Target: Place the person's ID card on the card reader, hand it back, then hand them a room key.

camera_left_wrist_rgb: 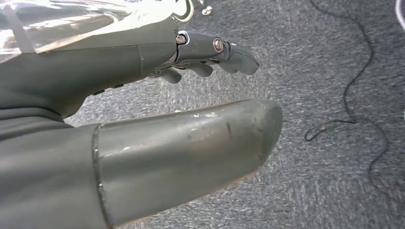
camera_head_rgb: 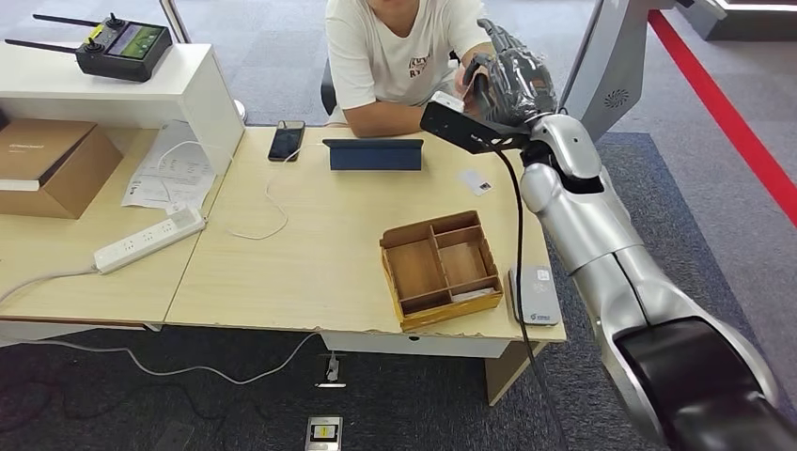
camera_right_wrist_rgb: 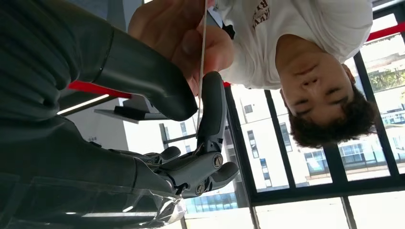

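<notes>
The right hand (camera_head_rgb: pixel 512 80) is raised toward the seated person (camera_head_rgb: pixel 404 47), a thin card (camera_right_wrist_rgb: pixel 203 57) pinched edge-on between its thumb and one of its fingers (camera_right_wrist_rgb: pixel 212 107). The person's hand (camera_right_wrist_rgb: pixel 184 33) also touches this card, so a handover appears to be in hand; whether it is the ID card or a room key cannot be told. The card reader (camera_head_rgb: pixel 535 293) lies on the worktop (camera_head_rgb: pixel 310 254) beside a wooden tray (camera_head_rgb: pixel 440 268). The left hand (camera_left_wrist_rgb: pixel 143 143) hangs over carpet, fingers apart and empty. The next move likely calls for either a release or a firm take.
</notes>
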Tool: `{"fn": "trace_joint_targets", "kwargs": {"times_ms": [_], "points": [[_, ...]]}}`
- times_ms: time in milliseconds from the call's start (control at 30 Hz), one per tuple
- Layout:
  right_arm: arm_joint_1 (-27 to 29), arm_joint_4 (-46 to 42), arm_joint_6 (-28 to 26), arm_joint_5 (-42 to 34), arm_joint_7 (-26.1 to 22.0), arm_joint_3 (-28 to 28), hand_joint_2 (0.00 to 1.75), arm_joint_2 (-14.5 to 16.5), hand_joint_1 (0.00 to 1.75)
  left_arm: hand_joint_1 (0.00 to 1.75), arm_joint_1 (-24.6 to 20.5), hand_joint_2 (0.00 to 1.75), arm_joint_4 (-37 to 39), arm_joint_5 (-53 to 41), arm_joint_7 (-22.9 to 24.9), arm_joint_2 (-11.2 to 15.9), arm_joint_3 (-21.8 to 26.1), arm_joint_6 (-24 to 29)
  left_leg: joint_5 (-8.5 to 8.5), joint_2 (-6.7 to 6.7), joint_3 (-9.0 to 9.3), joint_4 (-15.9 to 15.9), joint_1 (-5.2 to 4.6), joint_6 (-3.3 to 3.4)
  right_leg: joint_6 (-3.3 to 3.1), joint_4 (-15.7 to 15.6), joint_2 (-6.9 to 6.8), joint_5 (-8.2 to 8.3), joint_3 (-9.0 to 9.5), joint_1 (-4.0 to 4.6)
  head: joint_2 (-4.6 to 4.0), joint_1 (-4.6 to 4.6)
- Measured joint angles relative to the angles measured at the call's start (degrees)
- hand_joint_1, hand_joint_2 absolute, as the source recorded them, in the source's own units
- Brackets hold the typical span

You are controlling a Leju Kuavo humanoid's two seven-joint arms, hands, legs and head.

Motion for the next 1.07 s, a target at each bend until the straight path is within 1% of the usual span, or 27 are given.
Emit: {"fn": "trace_joint_targets", "kwargs": {"times_ms": [167, 300, 333, 433, 467, 500, 633, 700, 767, 833, 967, 1000, 1067], "points": [[-1.0, 5.0, 0.1, 0.1, 0.0, 0.3, 1.75, 2.1, 1.75, 0.00, 0.4, 0.00, 0.0, 0.2, 0.1, 0.0, 0.0, 0.1, 0.00, 0.00, -0.04, 0.0, 0.00, 0.00, 0.00, 0.0, 0.00, 0.00, -0.05, 0.00, 0.00, 0.01], [-1.2, 7.5, 0.2, 0.1, -0.1, 0.5, 1.75, 3.0, 1.75, 0.00, 0.6, 0.00, 0.0, 0.2, 0.1, 0.1, 0.0, 0.3, 0.00, 0.00, -0.04, 0.0, 0.00, 0.00, 0.00, 0.0, 0.00, 0.00, -0.06, 0.00, 0.00, 0.01], [-1.3, 8.1, 0.2, 0.1, -0.1, 0.6, 1.75, 3.2, 1.34, 0.00, 0.7, 0.00, 0.0, 0.3, 0.1, 0.1, 0.0, 0.3, 0.00, 0.00, -0.04, 0.0, 0.00, 0.00, 0.00, 0.0, 0.00, 0.00, -0.06, 0.00, 0.00, 0.01], [-1.5, 9.4, 0.1, 0.2, -0.4, 0.7, 1.75, 3.7, 0.03, 0.00, 0.7, 0.00, 0.0, 0.6, 0.1, 0.1, 0.0, 0.6, 0.00, 0.00, -0.04, 0.0, 0.00, 0.00, 0.00, 0.0, 0.00, 0.00, -0.07, 0.00, 0.00, 0.01], [-1.6, 9.7, 0.1, 0.2, -0.5, 0.7, 1.75, 3.8, 0.00, 0.00, 0.7, 0.00, 0.0, 0.8, 0.1, 0.1, 0.0, 0.8, 0.00, 0.00, -0.04, 0.0, 0.00, 0.00, 0.00, 0.0, 0.00, 0.00, -0.07, 0.00, 0.00, 0.00], [-1.7, 9.9, 0.0, 0.2, -0.6, 0.7, 1.75, 4.0, 0.00, 0.00, 0.7, 0.00, 0.0, 0.9, 0.1, 0.1, 0.0, 0.9, 0.00, 0.00, -0.04, 0.0, 0.00, 0.00, 0.00, 0.0, 0.00, 0.00, -0.08, 0.00, 0.00, -0.01], [-2.5, 10.9, -1.2, 0.0, -1.6, 0.8, 0.00, 4.5, 0.00, 0.00, 0.7, 0.00, 0.0, 1.0, 0.1, 0.1, 0.0, 1.0, 0.00, 0.00, -0.04, 0.0, 0.00, 0.00, 0.00, 0.0, 0.01, 0.00, -0.08, 0.00, 0.00, 0.00], [-3.0, 11.3, -3.1, -0.2, -2.9, 0.9, 0.00, 4.6, 0.00, 0.00, 0.8, 0.00, 0.0, 1.0, 0.1, 0.1, 0.0, 1.0, 0.00, 0.00, -0.04, 0.0, 0.00, 0.00, 0.00, 0.0, 0.01, 0.00, -0.08, 0.00, 0.00, 0.01], [-3.6, 11.5, -6.3, 0.0, -4.6, 0.9, 0.00, 4.7, 0.00, 0.00, 0.9, 0.00, 0.0, 1.1, 0.1, 0.1, 0.0, 1.1, 0.00, 0.01, -0.04, 0.0, 0.00, 0.00, 0.00, 0.0, 0.01, 0.00, -0.08, 0.00, 0.00, 0.01], [-4.1, 11.7, -10.6, 0.3, -6.9, 1.0, 0.00, 4.7, 0.00, 0.00, 1.1, 0.00, 0.0, 1.2, -0.1, 0.1, 0.0, 1.4, 0.00, 0.01, -0.03, 0.0, -0.01, 0.00, 0.00, 0.0, 0.01, 0.01, -0.08, 0.00, 0.00, 0.00], [-4.4, 10.8, -23.8, 2.4, -13.1, 1.1, 0.00, 4.2, 0.00, 0.00, 1.8, 0.00, 0.0, 2.0, -0.6, 0.1, 0.0, 2.3, 0.00, 0.01, -0.01, 0.0, -0.01, 0.00, 0.00, 0.0, 0.01, 0.01, -0.08, 0.00, 0.00, 0.00], [-4.2, 10.0, -26.0, 3.8, -14.5, 0.9, 0.00, 3.9, 0.00, 0.00, 2.0, 0.00, 0.0, 2.3, -0.6, 0.1, 0.1, 2.6, 0.00, 0.02, -0.01, 0.0, -0.01, 0.00, 0.00, 0.0, 0.01, 0.01, -0.08, 0.00, 0.00, 0.00], [-3.7, 8.1, -27.8, 6.5, -16.4, 0.5, 0.00, 3.3, 0.00, 0.00, 2.4, 0.00, 0.0, 2.7, -0.7, 0.1, 0.1, 2.9, -0.01, 0.03, 0.00, 0.0, 0.00, 0.00, 0.00, 0.0, 0.02, 0.00, -0.08, 0.00, 0.00, 0.00]]}}
